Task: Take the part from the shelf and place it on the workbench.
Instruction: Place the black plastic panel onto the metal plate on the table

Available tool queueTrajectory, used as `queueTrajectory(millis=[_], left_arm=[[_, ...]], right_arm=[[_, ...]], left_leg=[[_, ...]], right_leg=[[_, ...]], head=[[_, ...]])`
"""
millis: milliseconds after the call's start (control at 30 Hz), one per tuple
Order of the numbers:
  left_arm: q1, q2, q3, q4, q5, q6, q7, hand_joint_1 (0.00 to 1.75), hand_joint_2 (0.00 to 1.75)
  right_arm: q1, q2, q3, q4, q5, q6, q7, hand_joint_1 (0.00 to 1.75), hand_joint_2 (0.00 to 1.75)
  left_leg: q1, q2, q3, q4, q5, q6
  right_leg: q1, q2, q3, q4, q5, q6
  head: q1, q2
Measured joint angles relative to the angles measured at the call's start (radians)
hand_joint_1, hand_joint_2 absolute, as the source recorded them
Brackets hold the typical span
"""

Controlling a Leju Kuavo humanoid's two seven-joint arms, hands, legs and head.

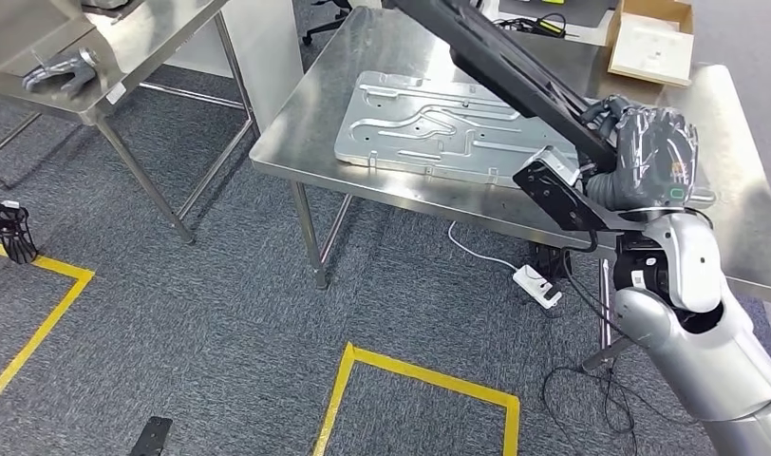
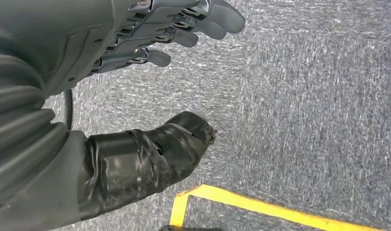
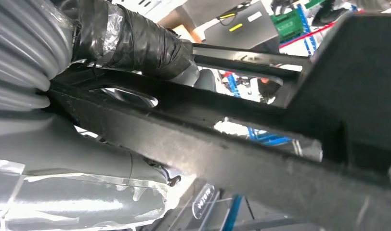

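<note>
Part (image 1: 515,71), long black frame, held by right hand (image 1: 648,152) above table (image 1: 742,190).
Fingers wrapped around one end; likely stiff, unwieldy, leverage-prone. Left hand (image 2: 136,29) spread, holding nothing, over carpet.

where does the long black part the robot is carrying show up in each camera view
Head view: the black part slants from top centre down to the right hand, above the workbench.
Right wrist view: the black part crosses the picture, under the taped thumb.
Left wrist view: not in it.
Shared landmark: the right hand.
</note>
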Motion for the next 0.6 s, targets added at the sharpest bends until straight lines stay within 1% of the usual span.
queueTrajectory(millis=[33, 67, 100, 133, 167, 200, 267, 300, 333, 367, 400, 433, 467, 500, 533, 567, 600], left_arm=[[0.000, -0.001, 0.000, 0.000, 0.000, 0.000, 0.000, 0.00, 1.75], [0.000, -0.001, 0.000, 0.000, 0.000, -0.001, 0.000, 0.00, 1.75], [-0.001, -0.001, 0.000, 0.000, 0.000, -0.001, 0.000, 0.00, 1.75], [-0.002, -0.001, 0.000, 0.000, -0.001, -0.001, 0.000, 0.00, 1.75], [-0.003, -0.001, 0.000, 0.000, -0.001, -0.001, 0.001, 0.00, 1.75], [-0.004, -0.001, 0.000, 0.000, -0.002, -0.001, 0.001, 0.00, 1.75], [-0.005, -0.001, 0.000, 0.000, -0.003, -0.001, 0.003, 0.00, 1.75], [-0.006, -0.001, 0.000, 0.000, -0.003, -0.001, 0.003, 0.00, 1.75], [-0.007, -0.001, 0.000, 0.000, -0.004, -0.001, 0.003, 0.00, 1.75], [-0.008, -0.001, 0.000, 0.000, -0.004, -0.001, 0.004, 0.00, 1.75], [-0.008, -0.001, 0.000, 0.000, -0.004, -0.001, 0.005, 0.00, 1.75], [-0.007, -0.001, 0.000, 0.000, -0.004, -0.001, 0.006, 0.00, 1.75], [-0.006, -0.001, 0.000, 0.000, -0.004, -0.002, 0.007, 0.00, 1.75], [-0.005, -0.001, 0.000, 0.000, -0.005, -0.002, 0.007, 0.00, 1.75], [-0.004, -0.002, 0.000, 0.000, -0.005, -0.002, 0.008, 0.00, 1.75], [-0.004, -0.001, 0.000, 0.000, -0.005, -0.002, 0.008, 0.00, 1.75], [-0.005, -0.001, 0.000, 0.000, -0.005, -0.002, 0.008, 0.00, 1.75]], right_arm=[[0.001, -0.001, 0.000, 0.000, 0.000, 0.000, 0.000, 1.75, 1.75], [0.001, -0.003, 0.000, 0.000, 0.000, 0.001, 0.000, 1.75, 1.75], [0.001, -0.004, -0.001, 0.000, 0.000, 0.001, 0.000, 1.75, 1.75], [0.000, -0.005, -0.002, -0.001, 0.001, 0.001, 0.000, 1.75, 1.75], [0.000, -0.006, -0.002, -0.002, 0.001, 0.001, 0.001, 1.75, 1.75], [0.000, -0.007, -0.003, -0.002, 0.002, 0.001, 0.001, 1.75, 1.75], [0.002, -0.012, -0.004, -0.003, 0.002, 0.003, 0.003, 1.75, 1.75], [0.002, -0.014, -0.004, -0.003, 0.002, 0.005, 0.004, 1.75, 1.75], [0.001, -0.016, -0.006, -0.004, 0.002, 0.006, 0.005, 1.75, 1.75], [0.001, -0.018, -0.007, -0.004, 0.002, 0.008, 0.006, 1.75, 1.75], [0.001, -0.018, -0.008, -0.004, 0.003, 0.009, 0.006, 1.75, 1.75], [0.002, -0.019, -0.008, -0.005, 0.003, 0.010, 0.007, 1.75, 1.75], [0.003, -0.019, -0.008, -0.005, 0.003, 0.011, 0.008, 1.75, 1.75], [0.004, -0.019, -0.008, -0.005, 0.003, 0.012, 0.009, 1.75, 1.75], [0.005, -0.019, -0.008, -0.005, 0.003, 0.012, 0.010, 1.75, 1.75], [0.005, -0.019, -0.008, -0.005, 0.003, 0.013, 0.010, 1.75, 1.75], [0.005, -0.020, -0.008, -0.005, 0.003, 0.013, 0.011, 1.75, 1.75]], left_leg=[[0.002, -0.001, 0.008, 0.003, -0.008, -0.003], [0.003, -0.002, 0.017, 0.006, -0.017, -0.007], [0.003, -0.003, 0.023, 0.011, -0.026, -0.013], [0.002, -0.003, 0.026, 0.015, -0.035, -0.019], [0.000, -0.004, 0.027, 0.017, -0.040, -0.025], [-0.001, -0.004, 0.028, 0.017, -0.043, -0.031], [0.000, -0.003, 0.032, 0.015, -0.050, -0.042], [0.001, -0.002, 0.028, 0.027, -0.058, -0.047], [0.002, -0.001, 0.013, 0.060, -0.074, -0.050], [0.003, -0.001, -0.017, 0.115, -0.096, -0.053], [0.003, -0.001, -0.056, 0.183, -0.120, -0.054], [0.003, -0.001, -0.100, 0.249, -0.137, -0.055], [0.003, -0.001, -0.134, 0.292, -0.137, -0.054], [0.002, -0.001, -0.151, 0.298, -0.118, -0.052], [0.001, -0.001, -0.149, 0.265, -0.080, -0.048], [-0.001, -0.001, -0.130, 0.202, -0.031, -0.042], [-0.005, -0.001, -0.104, 0.134, 0.006, -0.033]], right_leg=[[-0.003, 0.000, 0.009, -0.044, 0.042, 0.002], [-0.006, 0.000, 0.032, -0.111, 0.087, 0.004], [-0.006, 0.000, 0.056, -0.173, 0.116, 0.005], [-0.006, 0.000, 0.077, -0.217, 0.131, 0.002], [-0.005, 0.001, 0.087, -0.239, 0.131, -0.002], [-0.002, 0.002, 0.091, -0.242, 0.123, -0.008], [-0.003, 0.004, 0.096, -0.247, 0.118, -0.023], [-0.004, 0.005, 0.101, -0.249, 0.115, -0.030], [-0.005, 0.005, 0.107, -0.252, 0.113, -0.037], [-0.005, 0.004, 0.112, -0.253, 0.109, -0.042], [-0.003, 0.004, 0.116, -0.253, 0.105, -0.046], [-0.001, 0.004, 0.121, -0.253, 0.101, -0.049], [0.001, 0.005, 0.126, -0.253, 0.096, -0.051], [0.004, 0.006, 0.132, -0.253, 0.091, -0.052], [0.006, 0.007, 0.140, -0.253, 0.085, -0.052], [0.008, 0.007, 0.149, -0.253, 0.079, -0.052], [0.010, 0.008, 0.158, -0.253, 0.072, -0.050]], head=[[0.000, 0.000], [0.000, 0.000], [0.001, 0.000], [0.000, 0.000], [0.000, 0.000], [0.000, 0.000], [-0.002, 0.000], [-0.003, 0.000], [-0.004, 0.000], [-0.005, 0.000], [-0.006, 0.000], [-0.006, 0.000], [-0.006, 0.000], [-0.006, 0.000], [-0.006, 0.000], [-0.006, 0.000], [-0.005, 0.000]])
